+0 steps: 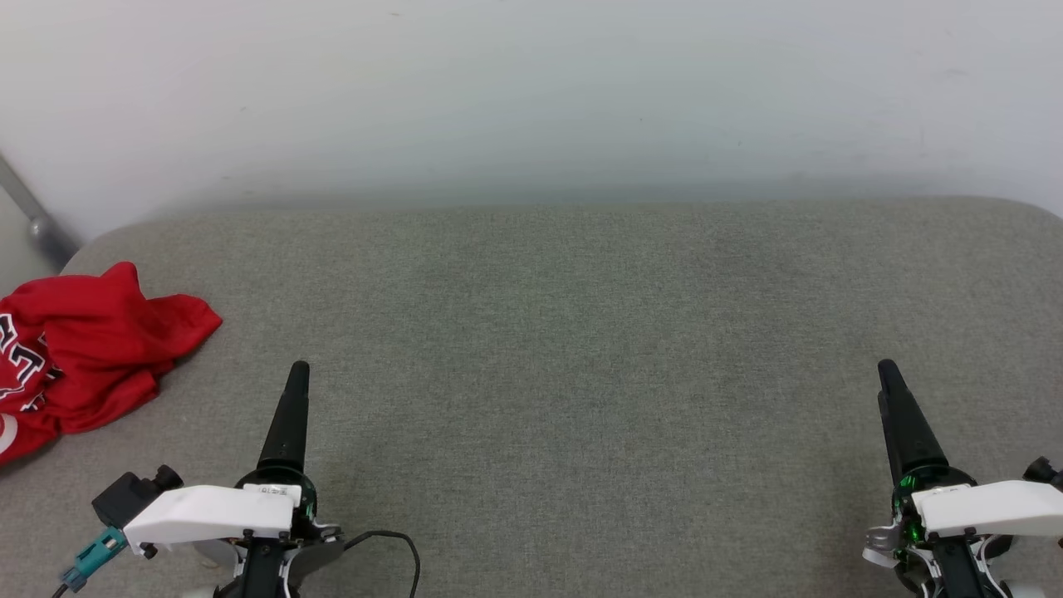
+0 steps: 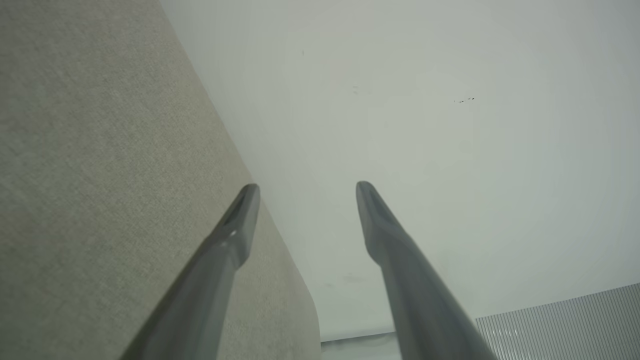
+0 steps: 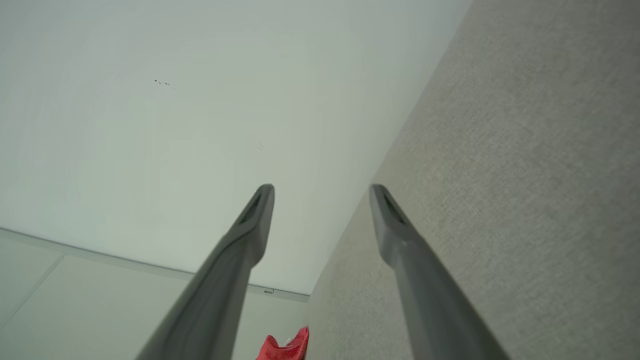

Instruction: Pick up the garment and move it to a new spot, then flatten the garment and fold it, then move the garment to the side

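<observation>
The garment (image 1: 91, 349) is a bright red jersey with black white-outlined lettering. It lies crumpled at the far left edge of the grey fabric surface (image 1: 581, 349), partly cut off by the head view's edge. A red corner of the garment (image 3: 285, 347) also peeks in at the bottom of the right wrist view. My left gripper (image 1: 297, 370) hovers low at the front left, to the right of the cloth and apart from it. In the left wrist view its fingers (image 2: 245, 215) stand apart with nothing between them. My right gripper (image 1: 887, 370) is at the front right, its fingers (image 3: 257, 215) likewise spread and empty.
A white wall (image 1: 531, 83) rises behind the padded surface, whose back corners are rounded. A grey metal bar (image 1: 29, 216) leans at the far left. A black cable (image 1: 399, 548) loops beside my left wrist. A ribbed panel (image 2: 565, 325) shows low in the left wrist view.
</observation>
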